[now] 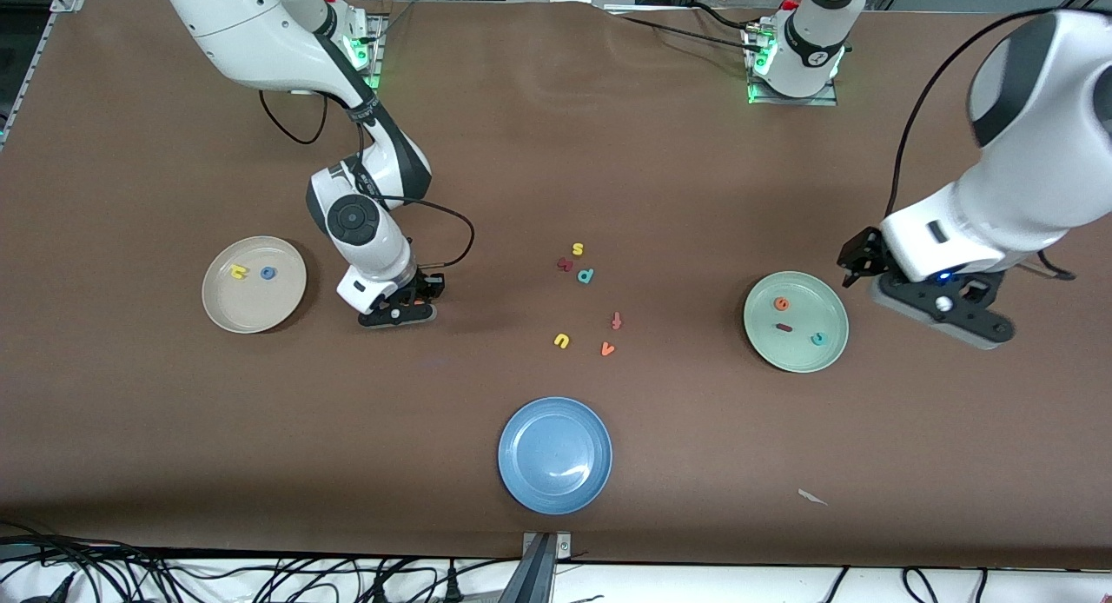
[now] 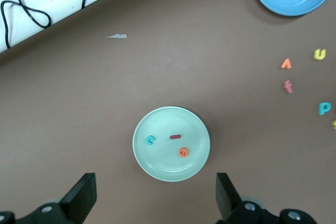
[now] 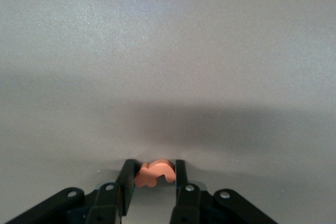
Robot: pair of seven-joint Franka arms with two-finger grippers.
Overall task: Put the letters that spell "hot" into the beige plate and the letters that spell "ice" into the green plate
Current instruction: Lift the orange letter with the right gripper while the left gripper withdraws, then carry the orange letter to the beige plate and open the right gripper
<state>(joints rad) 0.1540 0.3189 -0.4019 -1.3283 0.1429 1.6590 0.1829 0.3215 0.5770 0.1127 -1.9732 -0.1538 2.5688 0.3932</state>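
My right gripper (image 1: 408, 312) is down low at the table beside the beige plate (image 1: 256, 306), on the side toward the loose letters. In the right wrist view this gripper (image 3: 153, 172) is shut on the orange t (image 3: 157, 169). The yellow h (image 1: 239, 271) and the blue o (image 1: 268, 274) lie in the beige plate. The green plate (image 1: 799, 355) holds the orange e (image 1: 781, 304), the dark red i (image 1: 784, 328) and the teal c (image 1: 818, 338). My left gripper (image 2: 155, 198) hangs open and empty beside the green plate (image 2: 168, 170), toward the left arm's end of the table.
Loose letters lie mid-table: yellow s (image 1: 578, 249), a dark red letter (image 1: 565, 263), teal p (image 1: 585, 275), red-orange f (image 1: 617, 321), yellow u (image 1: 561, 341), orange v (image 1: 607, 349). A blue plate (image 1: 554, 454) sits nearer the front camera. A paper scrap (image 1: 812, 497) lies near the front edge.
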